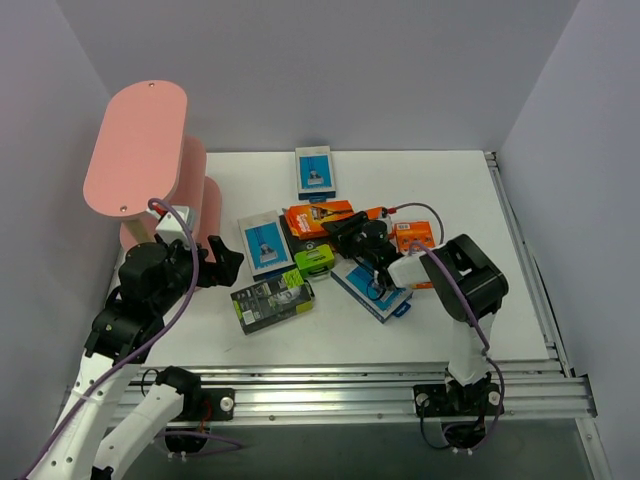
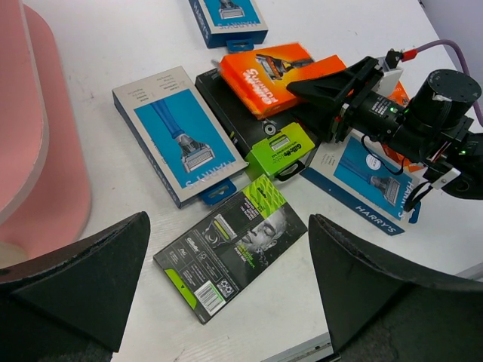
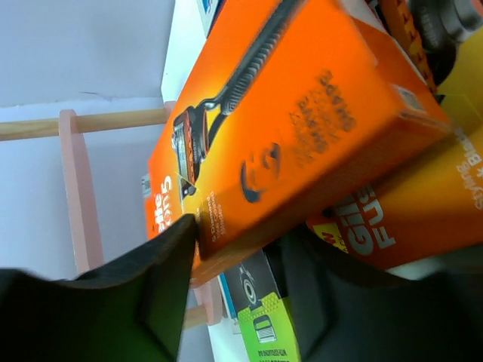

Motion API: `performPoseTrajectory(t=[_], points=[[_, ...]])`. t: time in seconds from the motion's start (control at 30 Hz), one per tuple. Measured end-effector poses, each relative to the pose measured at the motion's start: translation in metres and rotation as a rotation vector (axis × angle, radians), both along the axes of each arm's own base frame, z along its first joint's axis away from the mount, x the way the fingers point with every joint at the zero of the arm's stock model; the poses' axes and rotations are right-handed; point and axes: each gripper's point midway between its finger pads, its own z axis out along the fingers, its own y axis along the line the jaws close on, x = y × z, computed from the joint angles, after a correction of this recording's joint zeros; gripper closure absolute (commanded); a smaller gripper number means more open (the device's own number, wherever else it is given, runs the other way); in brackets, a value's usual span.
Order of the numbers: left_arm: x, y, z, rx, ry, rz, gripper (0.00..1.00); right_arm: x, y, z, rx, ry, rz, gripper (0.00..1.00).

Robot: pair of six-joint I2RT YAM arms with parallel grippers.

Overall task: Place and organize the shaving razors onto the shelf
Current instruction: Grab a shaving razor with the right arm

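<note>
The pink shelf (image 1: 135,150) stands at the far left and also shows in the left wrist view (image 2: 30,151). The razor packs lie in a loose pile mid-table: a blue-and-grey pack (image 1: 264,242), an orange pack (image 1: 318,217), a small lime pack (image 1: 314,260), a black-and-lime pack (image 1: 272,301), a blue pack (image 1: 372,287) and an orange pack (image 1: 413,237). One more blue pack (image 1: 315,172) lies apart at the back. My right gripper (image 1: 348,233) is shut on a corner of the orange pack (image 3: 287,128). My left gripper (image 1: 228,262) is open and empty above the black-and-lime pack (image 2: 230,253).
Grey walls close in the white table on three sides. A metal rail (image 1: 400,385) runs along the near edge. The right arm's cable (image 1: 425,212) loops over the pile's right side. The shelf's lower boards (image 1: 200,195) sit just behind my left arm.
</note>
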Motion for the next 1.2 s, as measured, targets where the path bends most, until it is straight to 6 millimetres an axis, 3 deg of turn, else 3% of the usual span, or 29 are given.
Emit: performPoseTrajectory(t=[0.07,0.27,0.57,0.77,0.97,1.2], points=[[0.0,0.0,0.0,0.001,0.001,-0.002,0.05,0.003,0.0,0.002,0.008,-0.002,-0.01,0.74],[0.0,0.0,-0.001,0.002,0.001,-0.001,0.05,0.013,0.004,0.015,0.044,-0.029,-0.025,1.0],[0.0,0.0,-0.001,0.003,0.001,0.003,0.05,0.012,0.004,0.023,0.023,-0.041,0.006,1.0],[-0.002,-0.01,0.011,-0.024,0.005,-0.049,0.06,-0.002,0.002,0.069,0.014,-0.133,0.148,1.0],[-0.009,-0.032,0.018,-0.108,0.044,-0.143,0.05,-0.03,-0.007,0.112,-0.085,-0.256,0.341,1.0],[-0.012,-0.054,0.024,-0.14,0.091,-0.268,0.06,-0.087,-0.01,0.113,-0.201,-0.317,0.58,1.0]])
